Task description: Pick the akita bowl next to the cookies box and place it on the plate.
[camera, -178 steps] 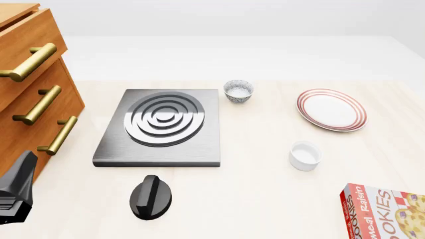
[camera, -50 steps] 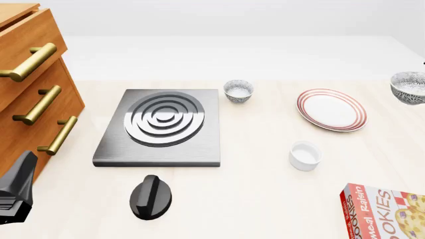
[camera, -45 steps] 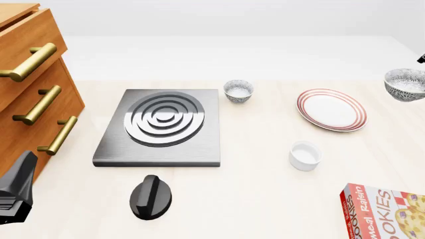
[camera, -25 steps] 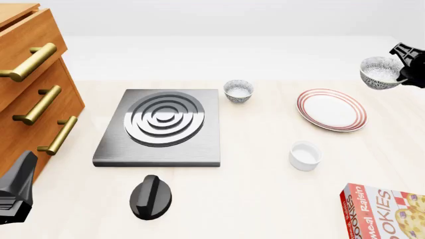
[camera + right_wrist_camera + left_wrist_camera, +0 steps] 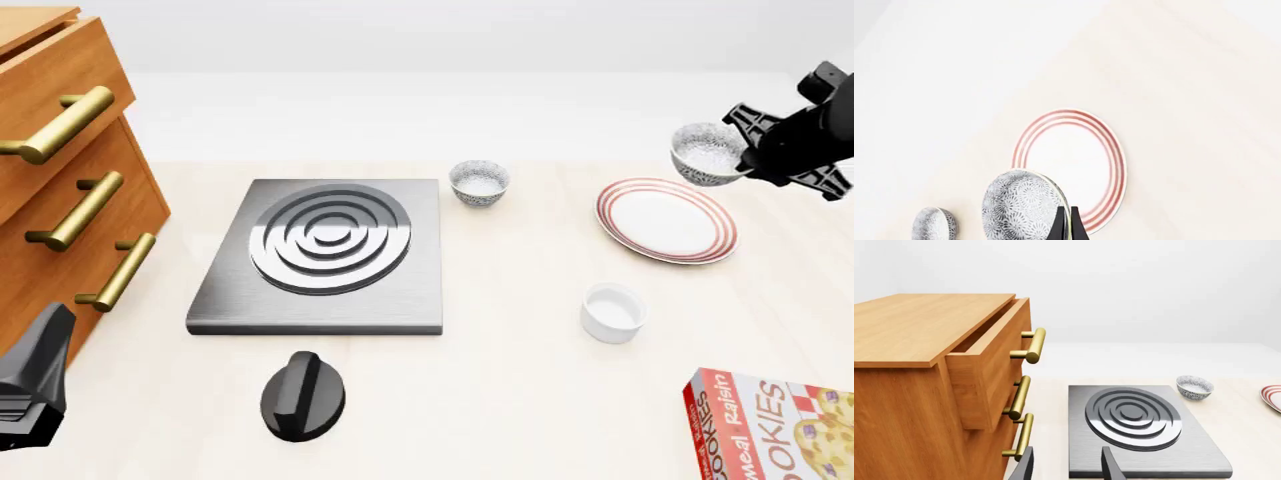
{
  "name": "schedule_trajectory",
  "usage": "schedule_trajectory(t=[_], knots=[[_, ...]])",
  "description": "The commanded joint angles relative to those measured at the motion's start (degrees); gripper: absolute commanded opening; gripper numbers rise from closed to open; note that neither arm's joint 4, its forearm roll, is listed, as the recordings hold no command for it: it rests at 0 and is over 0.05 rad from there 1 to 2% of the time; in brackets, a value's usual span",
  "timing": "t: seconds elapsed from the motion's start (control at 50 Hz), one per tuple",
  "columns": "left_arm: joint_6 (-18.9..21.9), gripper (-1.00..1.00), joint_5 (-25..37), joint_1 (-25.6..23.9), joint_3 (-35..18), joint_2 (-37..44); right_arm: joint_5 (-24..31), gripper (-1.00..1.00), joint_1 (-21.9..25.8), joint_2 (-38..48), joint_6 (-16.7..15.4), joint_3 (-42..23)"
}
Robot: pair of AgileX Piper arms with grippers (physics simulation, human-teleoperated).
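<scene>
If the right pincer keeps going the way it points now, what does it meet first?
Most likely the plate: the right pincer, shut on the bowl, points at its near rim. Depth is unclear, but nothing shows between them.

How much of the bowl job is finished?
The pick-up is done: the right pincer holds the bowl in the air by its rim, near the plate's far edge. Left: lower it onto the plate and let go.
</scene>
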Motion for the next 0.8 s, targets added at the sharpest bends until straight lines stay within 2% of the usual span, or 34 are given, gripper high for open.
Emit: schedule_trajectory(t=[0.02,0.48,0.8], knots=[[0.0,1.0,0.0,0.0,0.0,0.0,-4.0,-1.0,1.7,2.2,1.0,1.5],[0.0,1.0,0.0,0.0,0.0,0.0,-7.1,-1.0,2.6,7.8,1.9,1.2],[0.0,1.0,0.0,0.0,0.0,0.0,-8.2,-1.0,2.0,11.1,1.4,0.9]])
